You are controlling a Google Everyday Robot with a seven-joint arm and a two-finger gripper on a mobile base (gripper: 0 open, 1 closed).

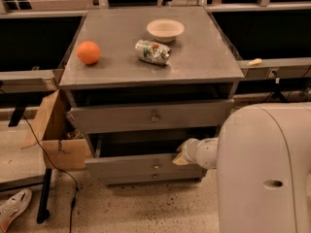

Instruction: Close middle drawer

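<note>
The grey cabinet [146, 72] has three drawers. The middle drawer [131, 166] is pulled out, its flat front with a small round knob standing forward of the drawer above. Its dark inside shows behind the front. My gripper [182, 157] reaches in from the right on a white arm and sits at the right part of the middle drawer's front, at its top edge. The top drawer [121, 118] is also slightly out. The lowest drawer [146, 177] shows as a thin strip just beneath the middle one.
On the cabinet top lie an orange [88, 52], a tipped can [152, 51] and a white bowl [165, 29]. An open cardboard box [56, 140] stands at the cabinet's left, with a cable and a shoe [13, 207] on the floor. My white body [265, 169] fills the lower right.
</note>
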